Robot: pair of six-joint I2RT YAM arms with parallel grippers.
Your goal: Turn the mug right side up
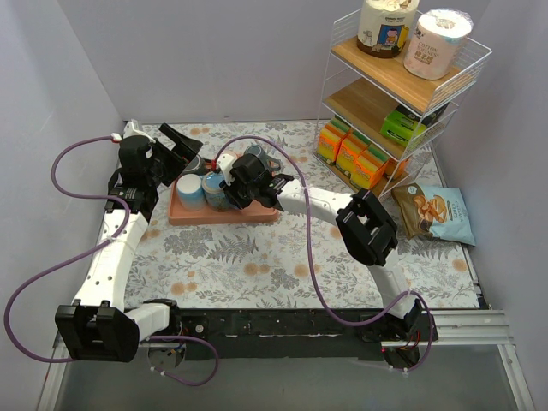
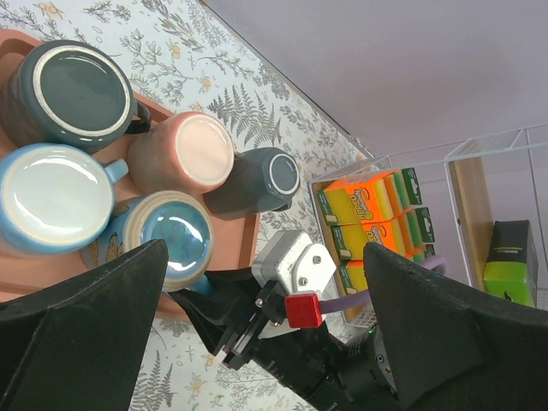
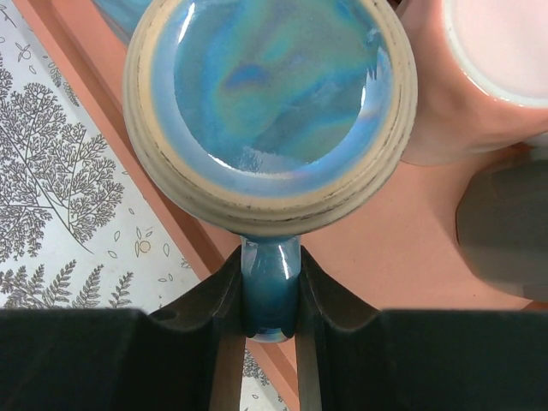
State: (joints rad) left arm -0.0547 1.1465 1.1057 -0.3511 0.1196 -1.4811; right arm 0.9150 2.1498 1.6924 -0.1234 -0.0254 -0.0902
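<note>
An iridescent blue mug (image 3: 270, 103) stands upside down at the front edge of a salmon tray (image 3: 402, 248), its base facing up. My right gripper (image 3: 271, 287) is shut on the mug's blue handle, one finger on each side. In the top view this mug (image 1: 216, 190) sits mid-tray with the right gripper (image 1: 235, 187) beside it. It also shows in the left wrist view (image 2: 167, 235). My left gripper (image 2: 264, 253) is open and empty, hovering above the tray's back left (image 1: 175, 150).
Other upside-down mugs share the tray: dark teal (image 2: 75, 90), light blue (image 2: 53, 199), pink (image 2: 181, 154). A dark mug (image 2: 257, 181) lies on its side. A wire shelf (image 1: 394, 94) with sponges stands back right, and a snack bag (image 1: 437, 214) lies beside it.
</note>
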